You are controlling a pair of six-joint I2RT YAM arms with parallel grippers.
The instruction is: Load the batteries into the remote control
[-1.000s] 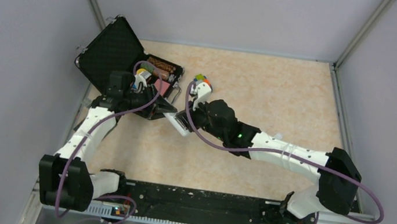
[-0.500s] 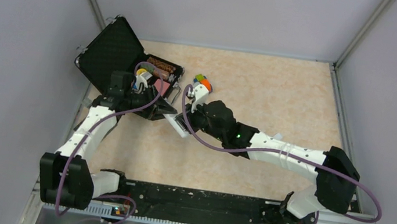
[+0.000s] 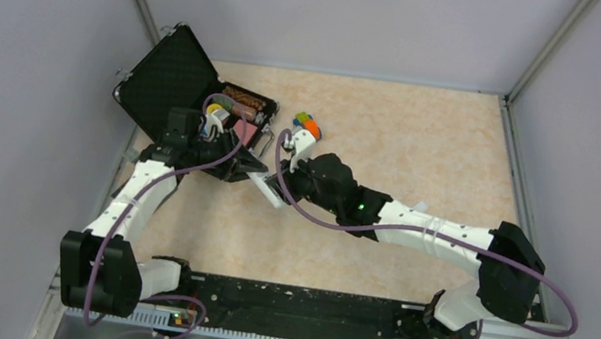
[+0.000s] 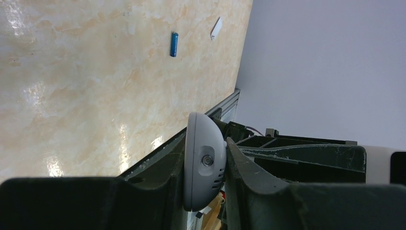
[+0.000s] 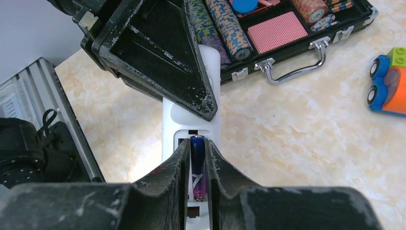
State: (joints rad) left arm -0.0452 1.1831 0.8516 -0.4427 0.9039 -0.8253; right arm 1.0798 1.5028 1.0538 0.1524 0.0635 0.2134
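Observation:
My left gripper [image 3: 246, 165] is shut on the white remote control [image 3: 264, 188] and holds its end edge-on between the fingers in the left wrist view [image 4: 203, 163]. My right gripper [image 5: 197, 148] is shut on the blue-purple battery [image 5: 197, 167], which lies lengthwise in the remote's [image 5: 168, 115] open battery bay. The left gripper's black finger [image 5: 158, 52] overlaps the remote's far end. The other blue battery [image 4: 174, 44] lies loose on the table far from both grippers. A small white flat piece [image 4: 216, 28] lies near it.
An open black case [image 3: 169, 80] with chip stacks and pink cards [image 5: 280, 31] stands just behind the remote, its handle [image 5: 297, 72] facing it. An orange-blue-green toy car [image 3: 308, 124] sits to the right of the case. Grey walls enclose the table.
My right arm has shifted slightly left toward the remote, uncovering more of the toy car. The left arm has stayed put with the remote.

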